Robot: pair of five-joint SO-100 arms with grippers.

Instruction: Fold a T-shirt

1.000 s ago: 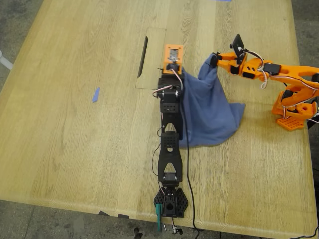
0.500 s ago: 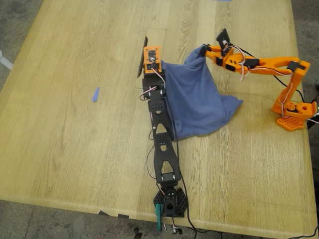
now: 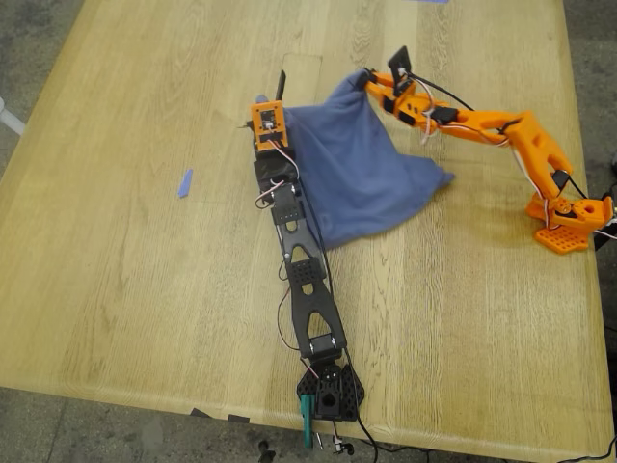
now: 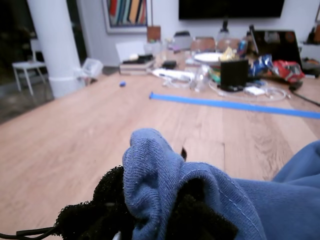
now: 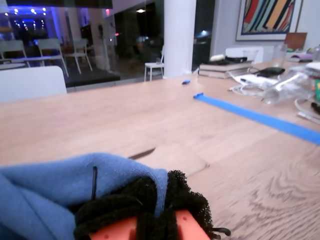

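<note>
Hanging lifted between two end effectors: one T-shirt [image 3: 362, 169], slate-blue, stretched by two upper corners just beside the cut-out panel [image 3: 307, 69] in the wooden surface [image 3: 125, 270], lower bulk sagging onto the wood on the side away from that panel. Pinched at one corner by my first end effector [image 3: 280, 104], on the black arm, pads pressed together on a bunched fold of T-shirt, touching the panel's near edge in the exterior view. Pinched at the other corner by my second end effector [image 3: 369, 77], on the orange arm, likewise clamped on fabric, just past the panel toward the exterior view's right. Seen close in the wrist views: blue cloth wrapped over black foam pads [image 4: 100, 210] and tucked between pads [image 5: 125, 202]. Counted: one T-shirt, two arms, two end effectors, one panel, one small blue tape scrap [image 3: 184, 182] well apart from the panel.
</note>
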